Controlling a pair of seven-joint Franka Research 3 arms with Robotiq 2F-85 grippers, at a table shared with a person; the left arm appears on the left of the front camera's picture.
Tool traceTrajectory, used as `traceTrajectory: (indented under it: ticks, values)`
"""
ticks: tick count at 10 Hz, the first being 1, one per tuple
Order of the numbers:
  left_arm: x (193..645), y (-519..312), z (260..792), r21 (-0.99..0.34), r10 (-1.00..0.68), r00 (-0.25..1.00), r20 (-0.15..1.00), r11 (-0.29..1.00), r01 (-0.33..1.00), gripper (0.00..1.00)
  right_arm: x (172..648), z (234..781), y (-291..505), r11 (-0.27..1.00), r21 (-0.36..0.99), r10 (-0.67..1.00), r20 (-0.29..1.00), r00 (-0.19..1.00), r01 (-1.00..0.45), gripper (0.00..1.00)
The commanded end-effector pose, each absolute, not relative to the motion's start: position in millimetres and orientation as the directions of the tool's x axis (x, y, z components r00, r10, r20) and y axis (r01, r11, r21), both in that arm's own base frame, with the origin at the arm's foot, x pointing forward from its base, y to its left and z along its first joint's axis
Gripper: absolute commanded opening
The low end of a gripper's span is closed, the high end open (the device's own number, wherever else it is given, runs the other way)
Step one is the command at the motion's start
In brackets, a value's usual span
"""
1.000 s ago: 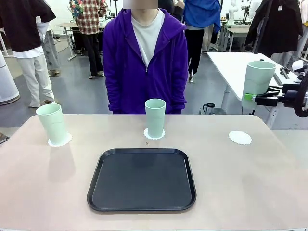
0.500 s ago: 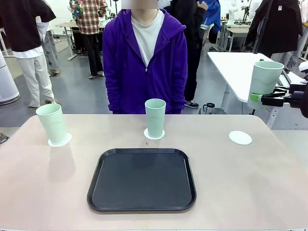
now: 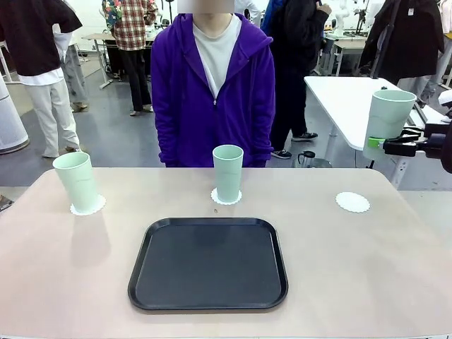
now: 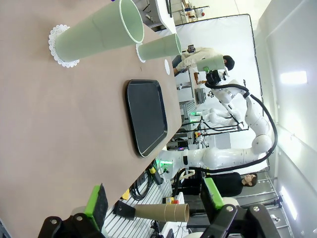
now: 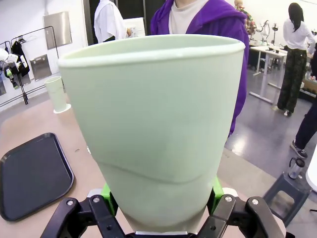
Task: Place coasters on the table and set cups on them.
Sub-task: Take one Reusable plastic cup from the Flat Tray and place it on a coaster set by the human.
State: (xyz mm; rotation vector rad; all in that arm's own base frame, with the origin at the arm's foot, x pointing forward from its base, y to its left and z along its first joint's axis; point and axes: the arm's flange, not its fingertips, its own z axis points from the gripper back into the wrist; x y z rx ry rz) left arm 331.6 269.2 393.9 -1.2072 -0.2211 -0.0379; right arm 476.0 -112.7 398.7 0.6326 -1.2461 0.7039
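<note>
Two pale mint-green cups stand on lacy white coasters on the beige table. The left cup is on its coaster. The middle cup is on its coaster. A third coaster lies bare at the right. My right gripper is shut on a third cup, upright in the air over the table's right end. In the right wrist view this held cup sits between the green pads. My left gripper is open and holds nothing, well above the table's near left end.
A black tray lies in the near middle of the table. A person in a purple hoodie stands at the far edge, arms down. A white table stands behind the held cup.
My right gripper moved a little to the right with the cup. The cups and coasters on the table have not moved.
</note>
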Motion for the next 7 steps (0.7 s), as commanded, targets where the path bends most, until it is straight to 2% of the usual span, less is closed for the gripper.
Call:
traceTrajectory:
  ticks: [1,4,7]
  values:
    - [330.0,270.4,395.0,-0.921,0.089,0.976,0.198,0.358,0.154,1.00,485.9,390.8,-113.0,0.556,0.030,0.082,0.992,0.091,-0.831,0.81]
    - [330.0,270.4,395.0,-0.921,0.089,0.976,0.198,0.358,0.154,1.00,500.0,346.0,-117.6,0.516,0.006,0.069,0.996,0.049,-0.857,0.81]
    - [330.0,270.4,395.0,-0.921,0.089,0.976,0.198,0.358,0.154,1.00,507.6,305.3,-117.0,0.512,0.020,0.120,0.988,0.095,-0.859,0.81]
